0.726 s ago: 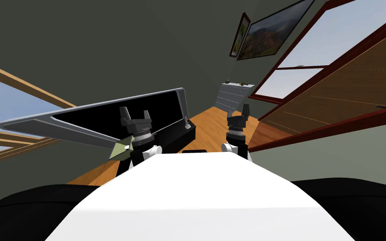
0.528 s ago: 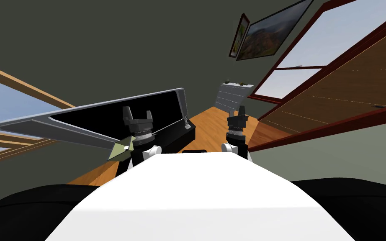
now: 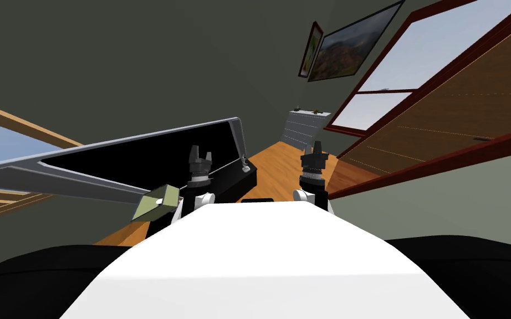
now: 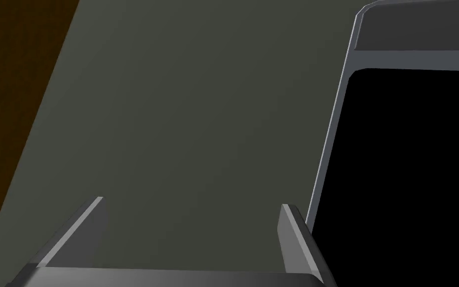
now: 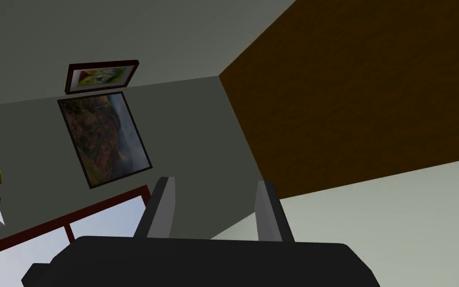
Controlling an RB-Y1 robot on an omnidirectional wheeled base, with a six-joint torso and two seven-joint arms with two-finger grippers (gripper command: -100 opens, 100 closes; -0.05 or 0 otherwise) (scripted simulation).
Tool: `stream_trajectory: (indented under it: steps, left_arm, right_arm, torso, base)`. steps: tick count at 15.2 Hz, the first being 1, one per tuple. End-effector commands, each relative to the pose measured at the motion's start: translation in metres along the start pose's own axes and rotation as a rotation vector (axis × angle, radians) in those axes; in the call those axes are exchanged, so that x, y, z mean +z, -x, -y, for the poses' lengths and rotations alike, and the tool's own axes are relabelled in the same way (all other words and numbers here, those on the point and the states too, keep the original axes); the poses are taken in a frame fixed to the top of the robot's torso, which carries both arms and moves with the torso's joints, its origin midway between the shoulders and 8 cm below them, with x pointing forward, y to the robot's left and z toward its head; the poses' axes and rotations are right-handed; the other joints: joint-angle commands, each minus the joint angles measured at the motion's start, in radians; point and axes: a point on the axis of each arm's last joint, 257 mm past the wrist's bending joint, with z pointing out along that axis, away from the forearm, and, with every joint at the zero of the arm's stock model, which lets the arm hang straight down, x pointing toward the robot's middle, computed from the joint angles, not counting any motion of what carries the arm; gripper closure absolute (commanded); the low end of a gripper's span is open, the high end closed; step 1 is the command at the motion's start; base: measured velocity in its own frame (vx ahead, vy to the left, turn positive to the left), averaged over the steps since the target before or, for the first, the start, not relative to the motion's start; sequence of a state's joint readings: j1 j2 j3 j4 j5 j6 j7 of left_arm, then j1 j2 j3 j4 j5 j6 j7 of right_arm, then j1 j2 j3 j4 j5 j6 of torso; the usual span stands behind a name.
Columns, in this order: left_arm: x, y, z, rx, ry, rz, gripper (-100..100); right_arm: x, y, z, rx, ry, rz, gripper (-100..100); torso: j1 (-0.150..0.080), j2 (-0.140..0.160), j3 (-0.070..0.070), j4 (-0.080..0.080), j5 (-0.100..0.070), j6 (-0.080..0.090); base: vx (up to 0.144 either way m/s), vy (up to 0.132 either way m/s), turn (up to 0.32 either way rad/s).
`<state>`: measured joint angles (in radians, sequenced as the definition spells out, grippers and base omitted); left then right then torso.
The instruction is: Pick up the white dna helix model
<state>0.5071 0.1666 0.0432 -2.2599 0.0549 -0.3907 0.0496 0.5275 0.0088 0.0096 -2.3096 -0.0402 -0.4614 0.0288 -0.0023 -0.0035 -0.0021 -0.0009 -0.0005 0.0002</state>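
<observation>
Pickup not begun: white helix model [image 3: 244,164] sat untouched on black TV stand [image 3: 249,178]; left gripper [image 3: 200,152] spread, empty, nearby; right gripper [image 3: 316,145] parted, empty.

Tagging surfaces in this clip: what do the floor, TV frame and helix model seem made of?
Floor: looks like wood, orange-brown with faint streaks and a smooth finish. TV frame: plain matte grey, could be plastic or metal; no texture settles it. Helix model: pale grey-white, on the black stand; too small to tell its material.
</observation>
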Motion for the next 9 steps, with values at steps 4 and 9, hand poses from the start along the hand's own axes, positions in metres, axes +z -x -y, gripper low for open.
stream_trajectory:
  steps: [4,9]
  left_arm:
    - [-0.003,-0.005,-0.054,0.082,0.138,-0.031,-100]
    - [-0.012,-0.010,-0.104,0.155,0.269,-0.059,-100]
  right_arm:
    - [0.000,0.000,0.000,0.000,0.000,0.000,0]
    - [0.000,0.000,0.000,0.000,0.000,0.000,0]
  torso:
    - [0.000,0.000,0.000,0.000,0.000,0.000]
    - [0.000,-0.001,0.000,0.000,0.000,0.000]
  base:
    - [0.039,-0.029,-0.060]
    - [0.047,-0.030,-0.073]
